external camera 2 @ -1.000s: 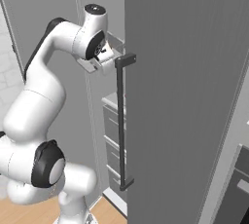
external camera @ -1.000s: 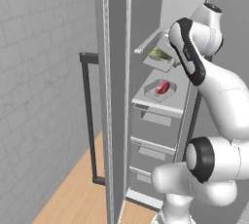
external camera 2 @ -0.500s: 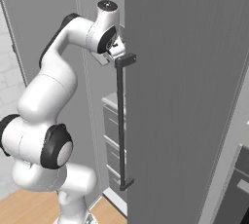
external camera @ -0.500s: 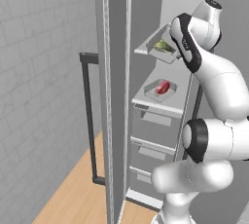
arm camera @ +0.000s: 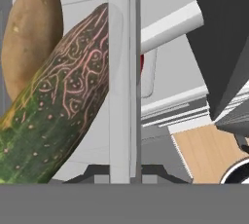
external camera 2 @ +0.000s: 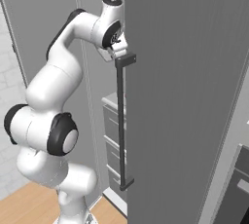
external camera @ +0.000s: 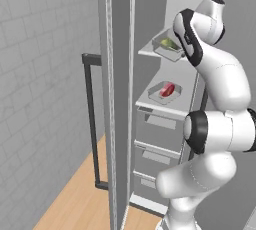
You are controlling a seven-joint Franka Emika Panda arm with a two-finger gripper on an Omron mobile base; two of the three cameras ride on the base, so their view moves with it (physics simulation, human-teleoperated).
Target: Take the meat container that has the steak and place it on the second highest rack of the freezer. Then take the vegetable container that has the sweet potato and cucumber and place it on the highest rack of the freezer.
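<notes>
Risen since a second ago, claw (external camera 2: 116,48), seemingly clamped on clear vegetable tray's rim (external camera: 161,50), holds mottled green cucumber (arm camera: 56,116) and brown sweet potato (arm camera: 30,33) at grey freezer's top shelf (external camera: 150,50); red steak (external camera: 167,90) tray already shelved beneath; release remains.

Both base views look from behind the arm at the open freezer (external camera: 165,99), one from each side. The hand view sits very close above the cucumber (arm camera: 58,106).

The vegetable container (external camera: 167,48) with cucumber (arm camera: 53,106) and sweet potato (arm camera: 30,35) is still held at the freezer's (external camera: 170,94) highest rack, steak (external camera: 167,89) below.
</notes>
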